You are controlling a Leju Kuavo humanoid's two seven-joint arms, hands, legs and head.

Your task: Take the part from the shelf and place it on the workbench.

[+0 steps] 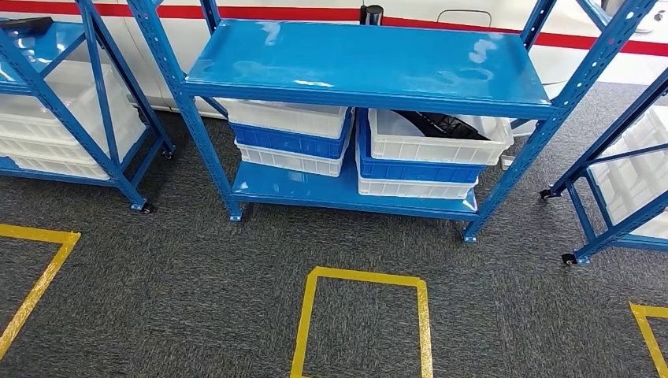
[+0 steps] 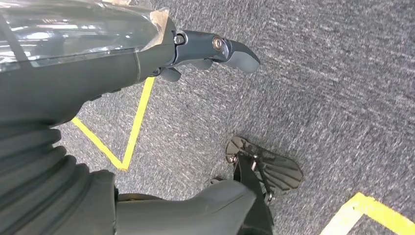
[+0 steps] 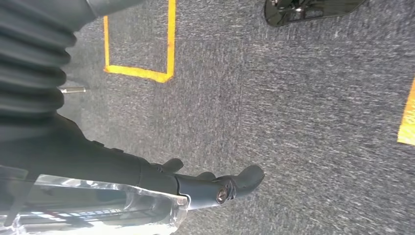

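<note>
Black part (image 1: 441,122) lies in white bin (image 1: 437,142), shelf (image 1: 346,191) lower tier, right end; both hands' fingers (image 2: 235,51) (image 3: 230,186) apart, w/ nothing held.

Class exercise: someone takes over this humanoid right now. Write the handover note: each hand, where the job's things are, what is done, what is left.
Left hand: hangs over the carpet, holds nothing, fingers loosely extended.
Right hand: the same.
Blue shelf stands ahead; a dark part lies in the upper white bin on the lower level, right side.
No workbench is in sight.
Done: cannot tell; neither hand carries a part.
Left: this fits either a part waiting to be fetched or one already delivered, so check the workbench before reaching.
</note>
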